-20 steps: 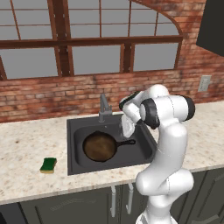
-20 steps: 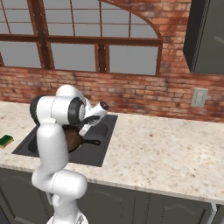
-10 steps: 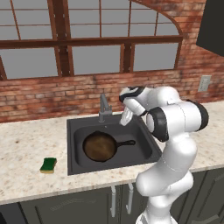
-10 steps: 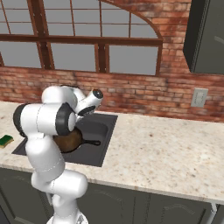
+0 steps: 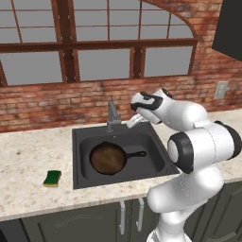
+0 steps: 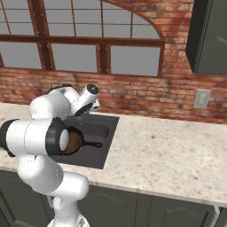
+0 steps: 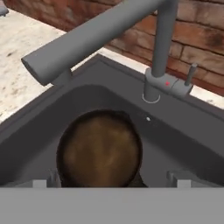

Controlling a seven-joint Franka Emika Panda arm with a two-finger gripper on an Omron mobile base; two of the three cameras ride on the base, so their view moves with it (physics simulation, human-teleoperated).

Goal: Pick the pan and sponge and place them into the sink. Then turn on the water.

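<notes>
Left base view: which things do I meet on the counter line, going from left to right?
Sponge → pan → faucet → wall outlet.

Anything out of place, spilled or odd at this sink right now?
Nothing spilled or damaged. The pan lies flat in the sink; the sponge sits on the counter left of the basin, not yet moved. The faucet runs no water.
</notes>
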